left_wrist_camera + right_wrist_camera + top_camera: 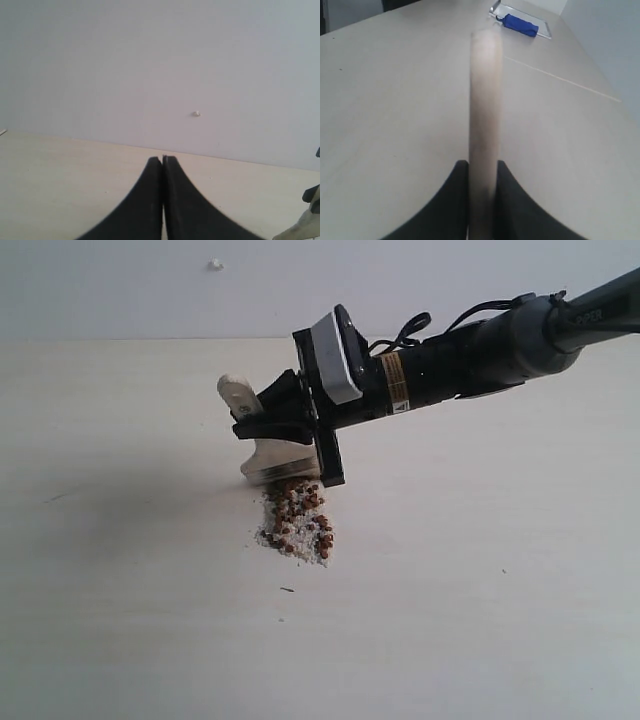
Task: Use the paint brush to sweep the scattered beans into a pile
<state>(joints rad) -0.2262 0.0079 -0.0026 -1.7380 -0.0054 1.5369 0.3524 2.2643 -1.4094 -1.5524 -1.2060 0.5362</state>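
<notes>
In the exterior view my right gripper (272,418) reaches in from the right and is shut on the pale wooden handle of the paint brush (262,448). The brush head points down at the table, its lower edge touching the far end of the pile (298,521), a mound of reddish-brown beans mixed with white crumbs. In the right wrist view the handle (484,105) runs straight out between my two black fingers (454,200). My left gripper (163,159) is shut with nothing in it, pointing at the far wall; it does not show in the exterior view.
The pale table (120,620) lies under everything, with a tiny dark speck (287,589) near the pile. A blue object on a flat tray (521,23) sits at a far table corner. A small white dot (214,264) marks the wall.
</notes>
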